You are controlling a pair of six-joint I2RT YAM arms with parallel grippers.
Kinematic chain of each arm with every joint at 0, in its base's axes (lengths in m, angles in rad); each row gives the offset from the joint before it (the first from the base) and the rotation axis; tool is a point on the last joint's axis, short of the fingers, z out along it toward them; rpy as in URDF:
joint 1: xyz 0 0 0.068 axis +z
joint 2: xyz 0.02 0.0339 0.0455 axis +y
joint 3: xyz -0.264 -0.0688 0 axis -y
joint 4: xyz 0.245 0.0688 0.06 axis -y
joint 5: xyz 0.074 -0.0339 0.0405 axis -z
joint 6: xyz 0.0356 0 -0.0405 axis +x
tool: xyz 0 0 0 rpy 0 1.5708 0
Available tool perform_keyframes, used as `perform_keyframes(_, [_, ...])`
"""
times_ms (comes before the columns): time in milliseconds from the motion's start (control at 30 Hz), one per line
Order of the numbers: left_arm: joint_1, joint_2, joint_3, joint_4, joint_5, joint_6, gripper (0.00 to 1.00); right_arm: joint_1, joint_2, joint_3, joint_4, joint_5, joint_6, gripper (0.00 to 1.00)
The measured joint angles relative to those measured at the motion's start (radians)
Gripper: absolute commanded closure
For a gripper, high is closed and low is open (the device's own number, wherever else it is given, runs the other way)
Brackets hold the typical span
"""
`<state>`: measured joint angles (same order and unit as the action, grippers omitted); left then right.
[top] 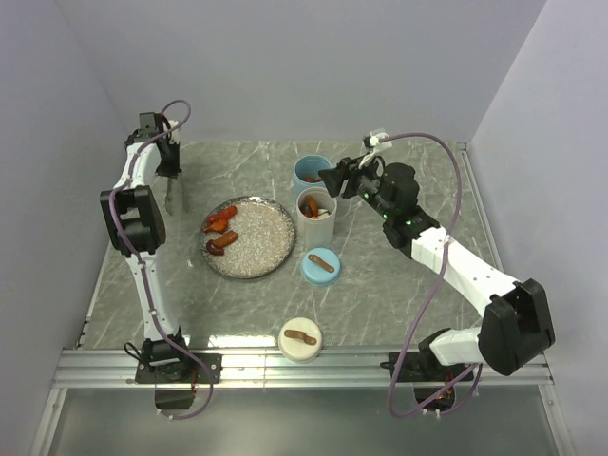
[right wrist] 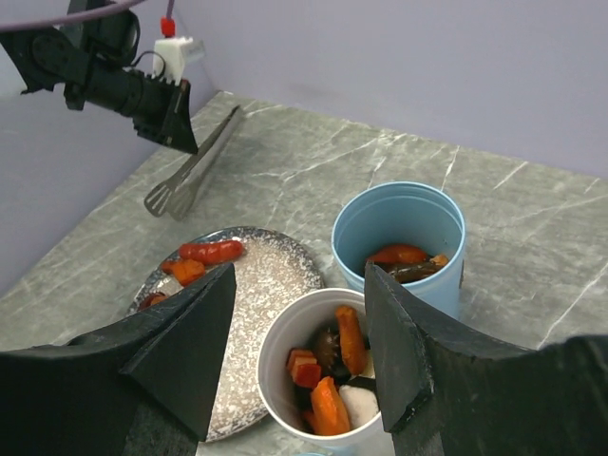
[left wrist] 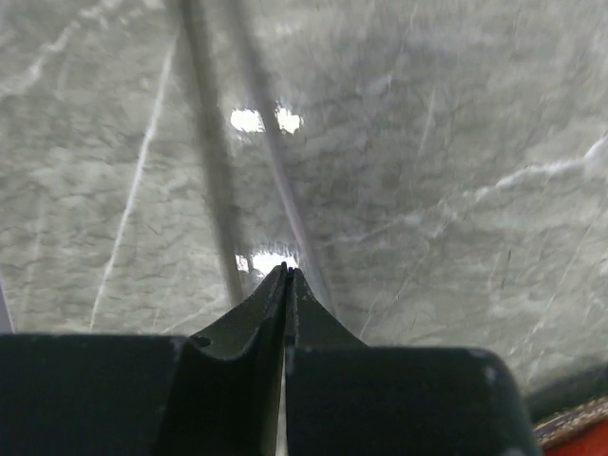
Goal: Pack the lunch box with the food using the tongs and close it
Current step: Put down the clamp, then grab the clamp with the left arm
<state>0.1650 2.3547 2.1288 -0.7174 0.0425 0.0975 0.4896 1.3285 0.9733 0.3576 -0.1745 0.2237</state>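
Tongs [top: 171,197] lie near-to-far along the worktop's [top: 399,294] left side, heads toward the near edge, right at the closed left end effector [top: 169,163]; whether it pinches them is unclear. Food [top: 220,224] on the plate [top: 275,264] sits just to its right, unobstructed. The right end effector [top: 330,180] hovers open by the white cup [top: 316,226].

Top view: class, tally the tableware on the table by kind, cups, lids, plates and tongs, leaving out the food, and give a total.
Cups: 2, the blue cup and the white cup
Lids: 2, the blue lid and the white lid
Plates: 1, the plate
Tongs: 1, the tongs
Total: 6
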Motion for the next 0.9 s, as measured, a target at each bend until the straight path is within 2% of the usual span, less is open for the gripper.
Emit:
perform_keyframes(133, [0.0, 0.01, 0.0, -0.029, 0.006, 0.015, 0.93, -0.011, 0.013, 0.003, 0.001, -0.012, 0.011, 0.36])
perform_keyframes(233, [0.0, -0.004, -0.025, -0.018, -0.006, 0.018, 0.85, -0.013, 0.031, 0.003, 0.002, -0.027, 0.019, 0.36])
perform_keyframes(333, [-0.002, -0.062, -0.117, 0.025, -0.02, 0.008, 0.63, -0.013, 0.042, 0.003, 0.001, -0.038, 0.023, 0.36])
perform_keyframes(400, [-0.006, -0.13, -0.201, 0.085, -0.029, -0.023, 0.14, -0.013, 0.043, 0.003, 0.001, -0.041, 0.023, 0.35])
perform_keyframes(433, [-0.012, -0.171, -0.243, 0.117, -0.039, -0.039, 0.03, -0.013, 0.043, 0.003, 0.001, -0.041, 0.023, 0.34])
perform_keyframes(533, [-0.051, -0.339, -0.401, 0.254, -0.082, -0.111, 0.03, -0.015, 0.043, 0.003, 0.0, -0.041, 0.022, 0.32])
perform_keyframes(567, [-0.07, -0.402, -0.456, 0.306, -0.093, -0.137, 0.02, -0.017, 0.043, 0.003, 0.0, -0.041, 0.022, 0.24])
perform_keyframes(700, [-0.14, -0.641, -0.658, 0.562, -0.106, -0.294, 0.01, -0.024, 0.043, 0.003, -0.002, -0.032, 0.018, 0.2])
perform_keyframes(800, [-0.147, -0.709, -0.73, 0.715, -0.125, -0.393, 0.01, -0.031, 0.036, -0.001, -0.001, -0.006, 0.017, 0.2])
perform_keyframes(900, [-0.13, -0.71, -0.784, 0.874, -0.141, -0.506, 0.01, -0.047, 0.014, -0.021, 0.014, 0.029, 0.014, 0.19])
